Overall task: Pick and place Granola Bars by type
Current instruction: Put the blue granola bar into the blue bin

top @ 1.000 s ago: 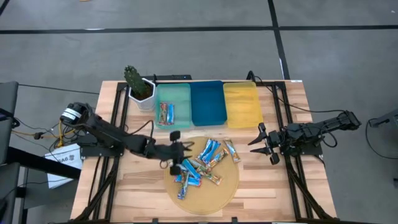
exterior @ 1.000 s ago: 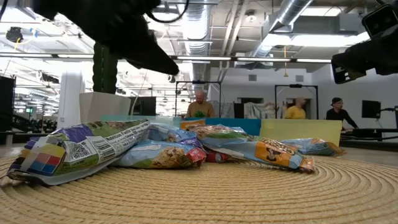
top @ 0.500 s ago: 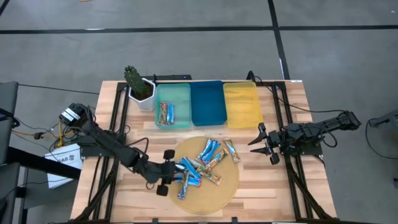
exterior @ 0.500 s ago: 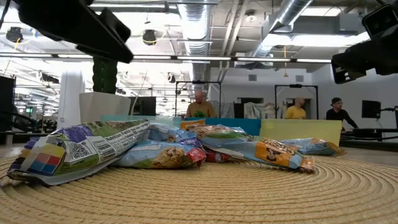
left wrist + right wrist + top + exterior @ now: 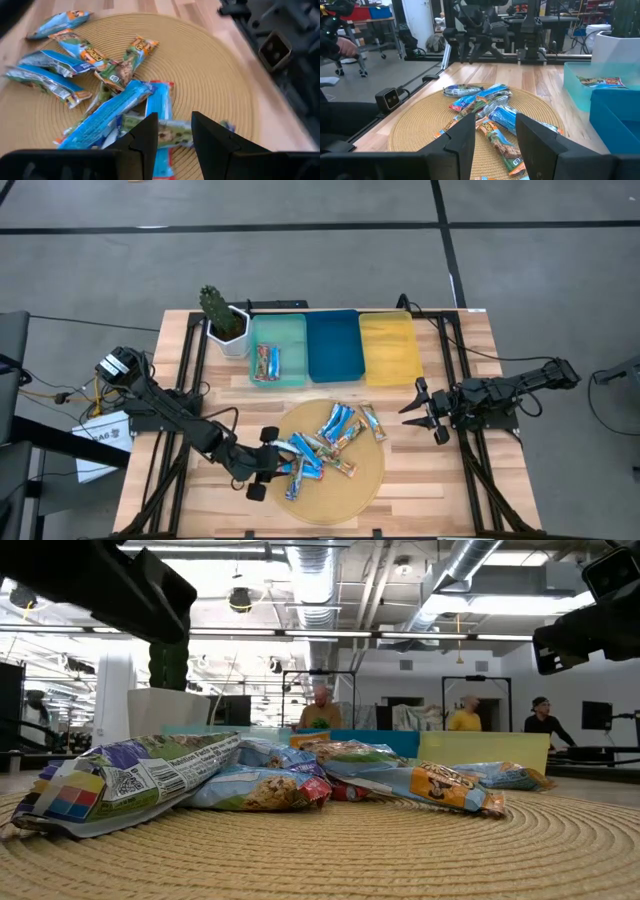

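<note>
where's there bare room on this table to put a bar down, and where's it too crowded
Free: the blue tray and yellow tray look bare inside; bare wood lies between the woven mat and the right gripper. The teal tray holds bars only toward its near left part. Crowded: the granola bars piled on the mat, where the left gripper hovers with fingers apart.

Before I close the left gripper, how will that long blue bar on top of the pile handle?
The long blue bar probably weighs little and bends somewhat. Its glossy wrapper may slip between the left gripper fingers. It overlaps other bars on the woven mat, so lifting could drag neighbours.
</note>
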Controlling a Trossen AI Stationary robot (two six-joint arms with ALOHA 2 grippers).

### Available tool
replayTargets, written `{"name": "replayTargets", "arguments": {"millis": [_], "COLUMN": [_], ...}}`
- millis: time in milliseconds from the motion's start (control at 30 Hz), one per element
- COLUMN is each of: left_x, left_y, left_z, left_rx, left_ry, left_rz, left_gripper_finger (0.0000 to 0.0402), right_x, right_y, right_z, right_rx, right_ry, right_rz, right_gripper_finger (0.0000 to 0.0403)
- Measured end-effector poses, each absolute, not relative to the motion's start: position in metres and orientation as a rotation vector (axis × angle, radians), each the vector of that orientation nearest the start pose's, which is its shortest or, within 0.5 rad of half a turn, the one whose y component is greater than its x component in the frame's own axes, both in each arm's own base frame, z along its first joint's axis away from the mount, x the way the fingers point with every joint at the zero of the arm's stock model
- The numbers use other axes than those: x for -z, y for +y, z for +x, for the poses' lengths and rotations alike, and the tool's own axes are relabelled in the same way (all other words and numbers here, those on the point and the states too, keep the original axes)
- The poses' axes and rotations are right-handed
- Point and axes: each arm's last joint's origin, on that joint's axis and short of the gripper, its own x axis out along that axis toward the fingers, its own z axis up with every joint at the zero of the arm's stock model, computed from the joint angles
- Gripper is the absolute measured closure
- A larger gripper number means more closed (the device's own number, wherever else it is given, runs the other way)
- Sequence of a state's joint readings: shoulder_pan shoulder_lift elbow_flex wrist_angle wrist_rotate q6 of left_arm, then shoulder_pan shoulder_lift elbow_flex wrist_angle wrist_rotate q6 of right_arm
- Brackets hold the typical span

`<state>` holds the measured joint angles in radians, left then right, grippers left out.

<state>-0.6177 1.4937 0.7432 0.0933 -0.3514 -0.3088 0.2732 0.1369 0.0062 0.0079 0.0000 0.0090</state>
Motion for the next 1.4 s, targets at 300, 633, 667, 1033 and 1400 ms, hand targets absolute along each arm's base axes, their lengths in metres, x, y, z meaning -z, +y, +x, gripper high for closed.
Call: {"name": "replayTargets", "arguments": {"millis": [300, 633, 667, 1033, 1400], "left_x": [-0.192, -0.209, -0.21, -0.209, -0.192], "left_y": [-0.164, -0.193, -0.195, -0.214, -0.219], "left_z": [0.259, 0.29, 0.292, 0.316, 0.313], "left_rx": [-0.026, -0.179, -0.206, -0.423, -0.6], "left_ry": [0.713, 0.862, 0.885, 1.008, 1.01], "left_rz": [-0.414, -0.568, -0.556, -0.558, -0.61], "left_gripper_finger": [0.029, 0.029, 0.029, 0.029, 0.029], "right_x": [-0.155, -0.155, -0.155, -0.155, -0.155], "right_y": [0.028, 0.028, 0.028, 0.028, 0.028], "right_z": [0.101, 0.101, 0.101, 0.101, 0.101], "right_rx": [-0.272, -0.272, -0.272, -0.272, -0.272], "right_ry": [0.123, 0.123, 0.123, 0.123, 0.123], "right_rz": [-0.008, -0.008, -0.008, -0.008, -0.008], "right_gripper_finger": [0.0268, 0.0269, 0.0268, 0.0268, 0.0269]}}
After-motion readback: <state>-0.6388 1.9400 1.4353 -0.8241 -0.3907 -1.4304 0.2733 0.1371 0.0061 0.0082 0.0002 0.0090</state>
